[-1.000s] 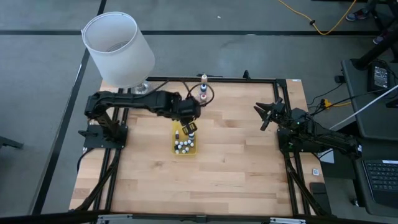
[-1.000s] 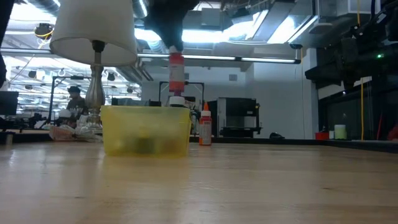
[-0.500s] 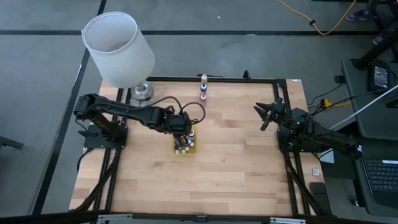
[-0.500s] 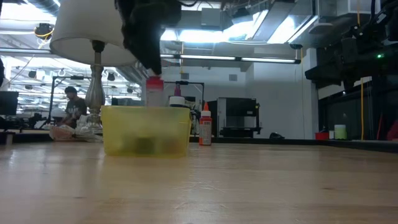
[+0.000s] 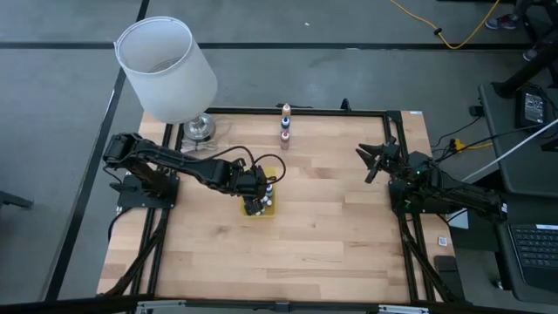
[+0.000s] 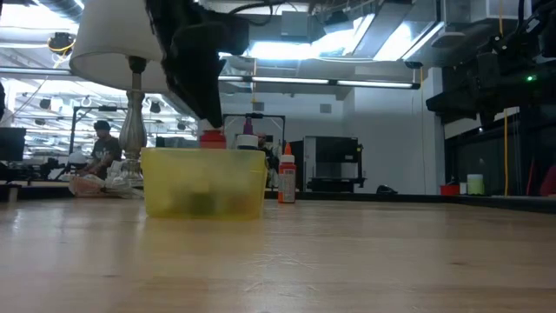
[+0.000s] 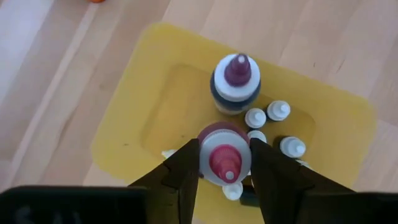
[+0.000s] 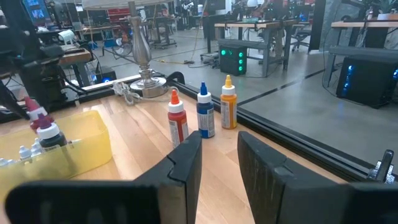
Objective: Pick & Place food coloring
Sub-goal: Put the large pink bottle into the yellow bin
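Note:
My left gripper (image 5: pixel 255 187) (image 7: pixel 225 154) hangs over the yellow translucent tray (image 5: pixel 261 208) (image 6: pixel 204 181) and is shut on a red-capped food coloring bottle (image 7: pixel 224 163) (image 6: pixel 213 137). A larger purple-capped bottle (image 7: pixel 236 84) and several tiny white-capped bottles (image 7: pixel 280 127) stand inside the tray. Three more bottles, red (image 8: pixel 177 123), blue (image 8: pixel 205 115) and orange (image 8: pixel 228 109), stand in a row by the table's far edge (image 5: pixel 284 125). My right gripper (image 5: pixel 375 162) (image 8: pixel 219 163) waits open at the table's right side. My left gripper pinches the red-capped bottle between its two fingers (image 7: pixel 186 171), just below the cap at the shoulder (image 7: pixel 205 140). The fingers come from above, pointing down. The bottle is upright with most of its body down inside the tray; whether its base rests on the tray floor is hidden.
A lamp with a white shade (image 5: pixel 167 68) stands on its metal base (image 5: pixel 197 128) at the far left corner, with its cord (image 5: pixel 261 157) looping over the table near the tray. The wooden table (image 5: pixel 331 235) has a black frame along its edges.
My left gripper has moved a little toward the table's near left and come down over the tray, staying shut. The red-capped bottle has dropped from well above the tray's rim to down inside the tray, so only the red top of its body shows above the rim in the low view.

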